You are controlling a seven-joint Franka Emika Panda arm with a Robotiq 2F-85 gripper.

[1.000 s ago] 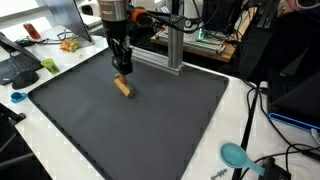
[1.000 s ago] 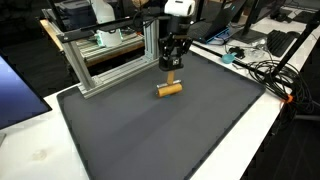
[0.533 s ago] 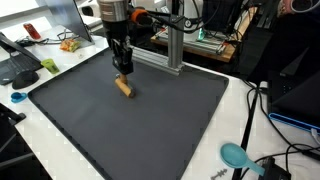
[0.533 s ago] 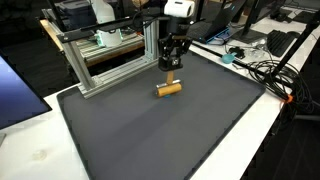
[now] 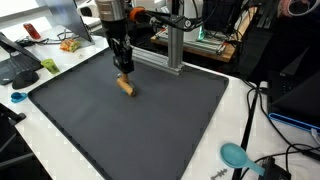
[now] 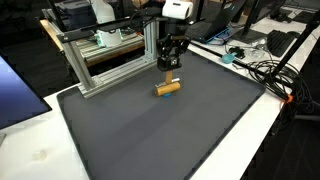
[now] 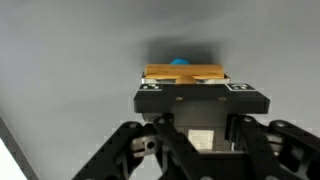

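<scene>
Poised with gripper [image 5: 123,69] holding wooden block [image 5: 126,86].
Found block held above dark mat [image 5: 150,125], toward table edge bearing metal frame [image 5: 172,45]; jaws closed on it.

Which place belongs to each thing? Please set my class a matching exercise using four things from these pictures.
Things:
1 wooden block
2 end effector
3 teal spoon
4 metal frame

Places:
A on the white table, off the dark mat
B held above the mat
C standing at the mat's edge
D closed on the block

Pairs: 1-B; 2-D; 3-A; 4-C
</scene>
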